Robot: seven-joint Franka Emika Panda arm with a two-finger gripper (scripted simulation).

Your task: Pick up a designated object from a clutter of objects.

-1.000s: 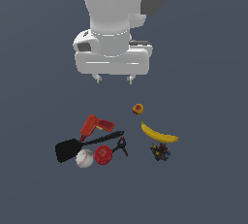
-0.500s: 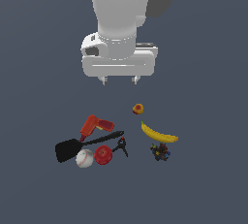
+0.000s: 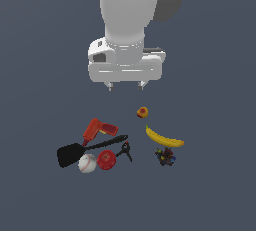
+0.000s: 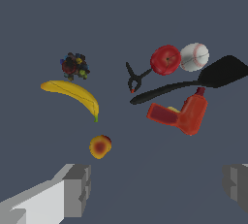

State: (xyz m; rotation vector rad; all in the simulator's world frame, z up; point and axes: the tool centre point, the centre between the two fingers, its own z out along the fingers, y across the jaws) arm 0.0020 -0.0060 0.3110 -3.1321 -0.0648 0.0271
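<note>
The designated object, a long curved yellow banana (image 3: 164, 138) (image 4: 72, 92), lies on the dark floor at the exterior view's right of the clutter of objects. My gripper (image 3: 125, 85) (image 4: 157, 189) hangs high above the floor, open, with nothing between its fingers (image 4: 77, 190). It sits over the space just behind the small orange-red fruit (image 3: 142, 112) (image 4: 100, 146), apart from the banana.
A dark multicoloured lump (image 3: 165, 156) (image 4: 74, 66) lies beside the banana. To the exterior view's left lie a red drill (image 3: 97, 130) (image 4: 184, 115), black spatula (image 3: 85, 148) (image 4: 193, 83), white baseball (image 3: 87, 163) (image 4: 194, 56), red apple (image 3: 106, 159) (image 4: 165, 59) and black clamp (image 3: 124, 151) (image 4: 134, 79).
The arm has come lower and shifted slightly toward the exterior view's right. The gripper has stayed open, and no object on the floor has moved.
</note>
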